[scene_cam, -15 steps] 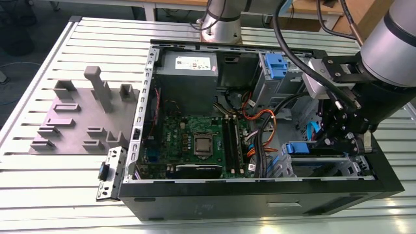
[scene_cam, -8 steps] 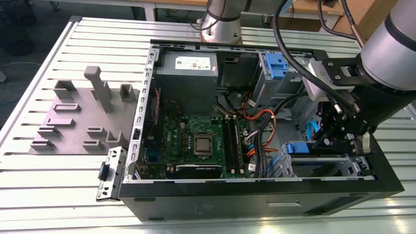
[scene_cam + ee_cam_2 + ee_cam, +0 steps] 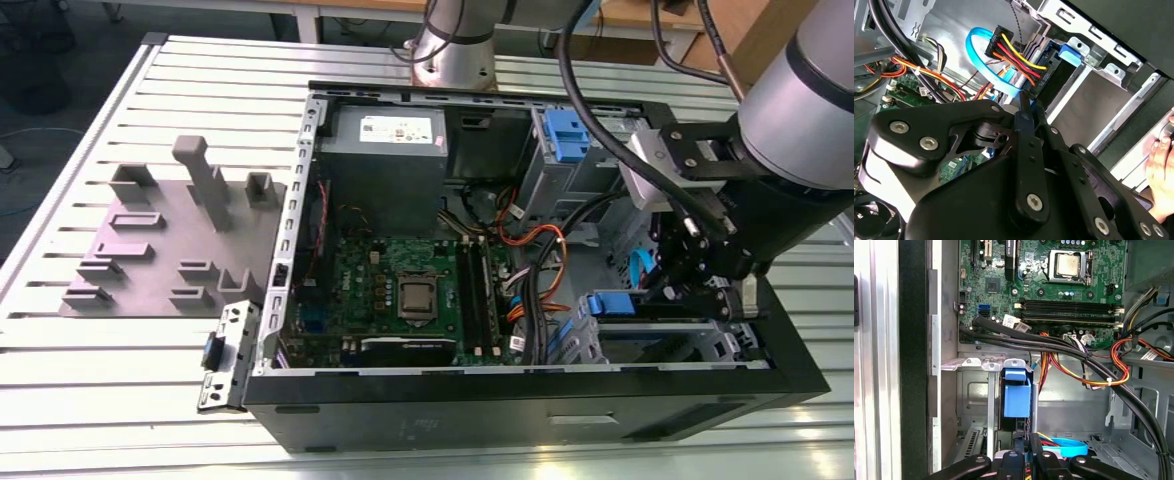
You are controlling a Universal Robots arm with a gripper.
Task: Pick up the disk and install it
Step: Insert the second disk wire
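The disk (image 3: 611, 303) stands on edge in the drive cage (image 3: 667, 340) at the corner of the open computer case on the exterior view's right. Its blue bracket (image 3: 1016, 397) faces the first wrist view. In the second wrist view the disk (image 3: 1054, 75) shows a blue tab, with a red, yellow and black power plug (image 3: 1014, 55) and a flat blue data cable (image 3: 984, 65) at its end. My gripper (image 3: 665, 292) reaches down into the case. Its fingers sit close together on the disk's near edge in both wrist views, gripper (image 3: 1025, 452) and gripper (image 3: 1029, 107).
The green motherboard (image 3: 407, 290) fills the case's middle, and a grey power supply (image 3: 387, 140) sits at the back. Thick black arm cables (image 3: 1054, 342) and coloured wires cross beside the cage. A second blue bracket (image 3: 567, 135) is farther back. A grey fixture (image 3: 160, 240) lies outside. A hand (image 3: 1161, 160) rests at the case edge.
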